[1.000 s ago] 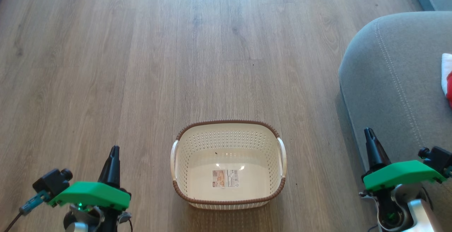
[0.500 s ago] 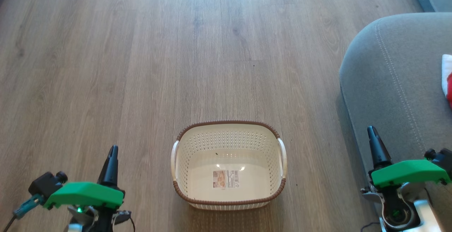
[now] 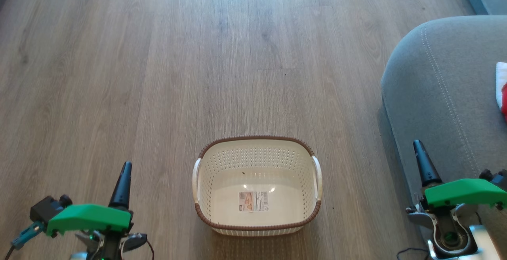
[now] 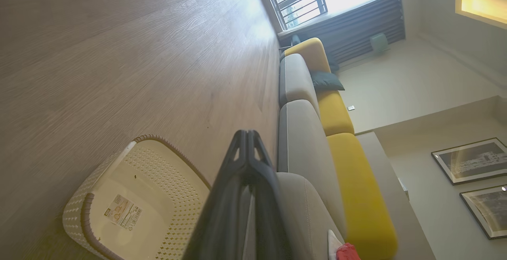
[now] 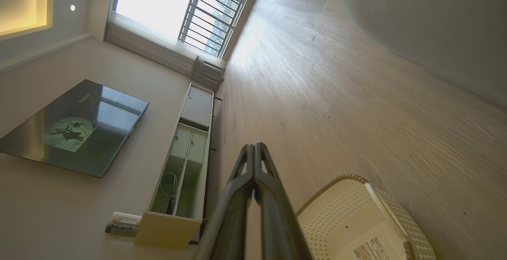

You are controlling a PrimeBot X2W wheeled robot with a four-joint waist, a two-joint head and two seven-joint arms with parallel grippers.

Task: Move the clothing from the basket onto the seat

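Your left gripper (image 3: 126,167) sits at the lower left of the head view, over the wooden floor (image 3: 158,74) and well to the left of the basket (image 3: 257,159). Its 2 dark fingers are pressed together. In the left wrist view they meet tip to tip, with only thin slits along their length, and they pinch nothing and touch nothing.

Your right gripper (image 3: 417,144) sits at the lower right, just in front of the rounded edge of the grey seat (image 3: 435,93). From the head view you cannot tell whether it touches the fabric. Its 2 fingers are also closed against each other, which the right wrist view shows plainly: the tips meet and grip nothing.

The basket stands upright on the floor between the 2 grippers, apart from both, with its brown rim facing up and 1 white handle on each side. Its inside bottom is bare around a sticker (image 3: 253,200).

The clothing (image 3: 502,90) lies on the seat at the far right edge of the head view, as a small patch of white and red cut off by the frame. The left wrist view shows the same white and red bundle resting on the grey cushion, beside a yellow backrest (image 4: 356,196). It lies well apart from the basket and from both grippers.
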